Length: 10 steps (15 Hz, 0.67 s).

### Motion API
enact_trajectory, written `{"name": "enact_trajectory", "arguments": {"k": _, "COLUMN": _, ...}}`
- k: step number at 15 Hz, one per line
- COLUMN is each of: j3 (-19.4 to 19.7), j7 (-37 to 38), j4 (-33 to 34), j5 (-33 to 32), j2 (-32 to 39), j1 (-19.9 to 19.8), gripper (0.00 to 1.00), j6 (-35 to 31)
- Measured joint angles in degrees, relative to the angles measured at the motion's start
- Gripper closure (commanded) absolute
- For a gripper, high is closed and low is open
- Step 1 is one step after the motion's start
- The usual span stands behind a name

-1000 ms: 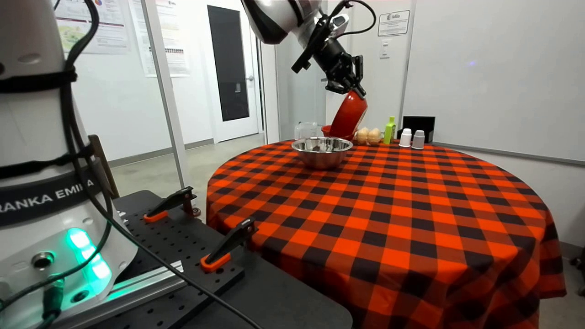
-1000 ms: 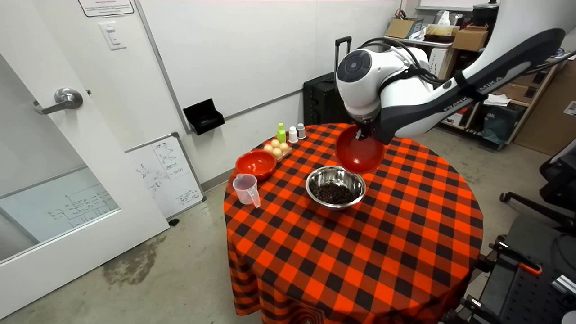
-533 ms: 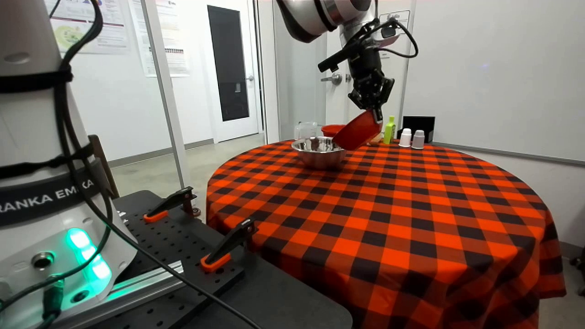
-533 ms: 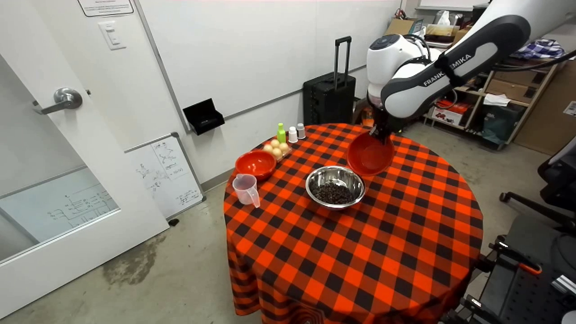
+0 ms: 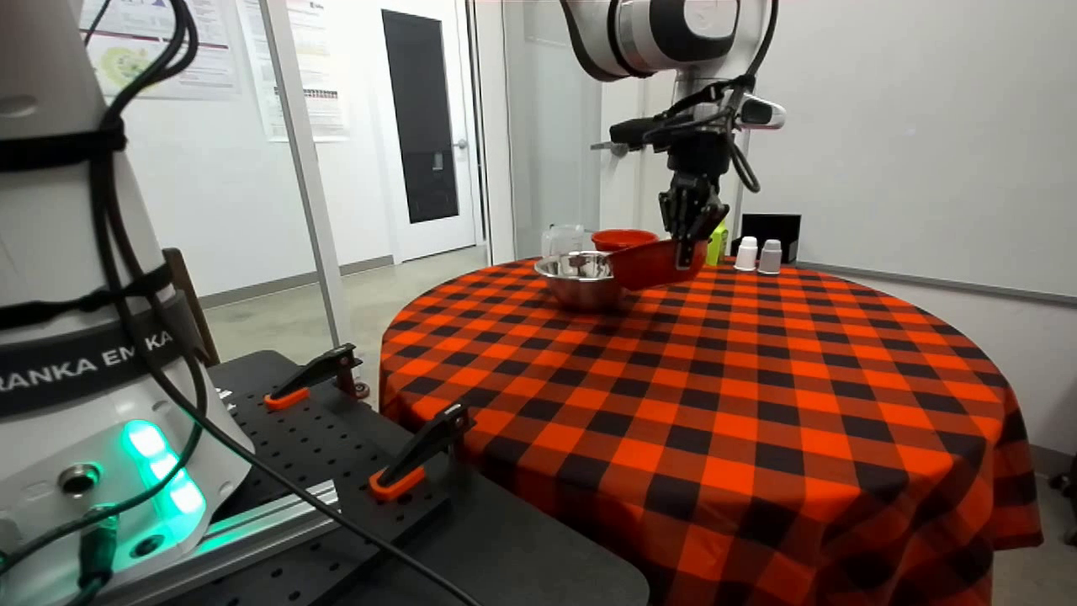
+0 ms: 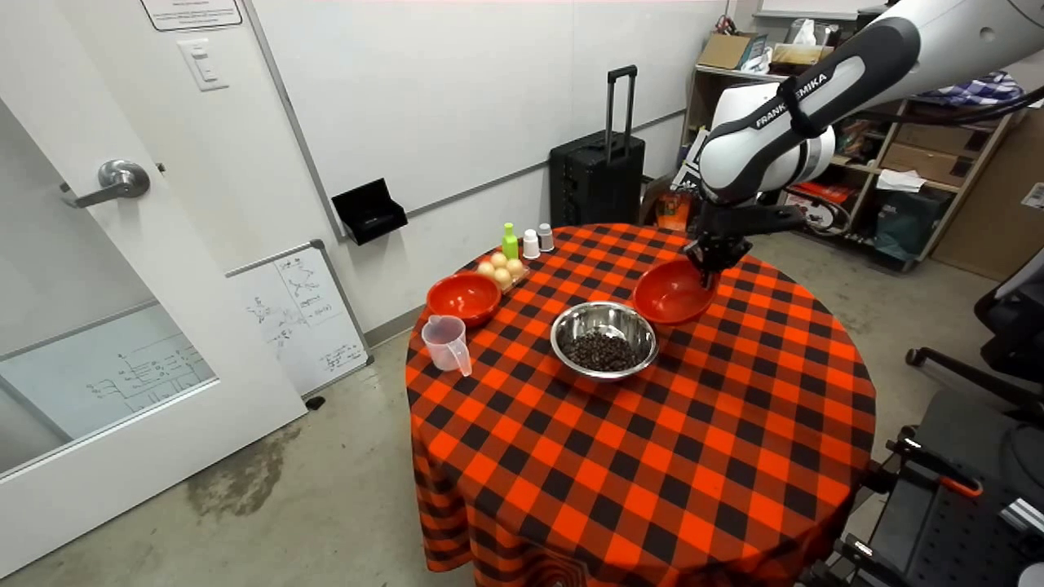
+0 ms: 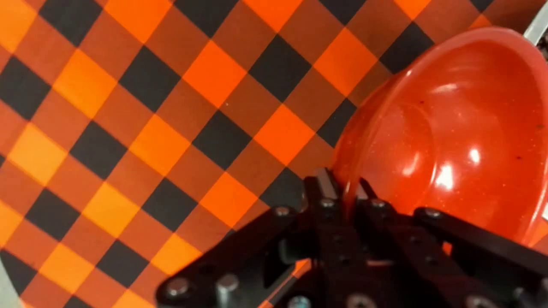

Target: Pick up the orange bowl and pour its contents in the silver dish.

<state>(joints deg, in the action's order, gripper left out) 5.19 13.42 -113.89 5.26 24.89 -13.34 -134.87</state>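
My gripper (image 5: 688, 252) is shut on the rim of the orange bowl (image 5: 648, 265), with one finger inside and one outside, as the wrist view (image 7: 349, 188) shows. The orange bowl (image 7: 462, 141) is slightly tilted, low over the table, and holds only a few dark specks. In an exterior view the orange bowl (image 6: 670, 293) is beside the silver dish (image 6: 628, 322), their rims close or touching. The silver dish (image 5: 580, 290) stands upright with small dark pieces (image 6: 603, 350) inside. Only an edge of the dish (image 7: 537, 25) shows in the wrist view.
A second red bowl (image 6: 465, 300), a clear measuring cup (image 6: 447, 342), a pack of eggs (image 6: 501, 269), a green bottle (image 6: 510, 242) and two small shakers (image 6: 534, 243) stand along the edge of the checked table (image 6: 652, 456).
My gripper has lowered and moved away from above the silver dish. The orange bowl has turned from steeply tipped to nearly level. The dish has shifted slightly away from the bowl.
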Motion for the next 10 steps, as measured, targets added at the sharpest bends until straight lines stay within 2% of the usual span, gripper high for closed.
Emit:
{"name": "enact_trajectory", "arguments": {"k": 5, "j3": -0.1, "j7": -4.2, "j4": -4.7, "j5": 17.9, "j2": 0.1, "j1": -3.7, "gripper": 0.98, "j6": -4.6}}
{"name": "enact_trajectory", "arguments": {"k": 10, "j3": -1.6, "j7": -13.5, "j4": -10.4, "j5": 35.6, "j2": -0.1, "j1": -7.8, "gripper": 0.98, "j6": -12.4}}
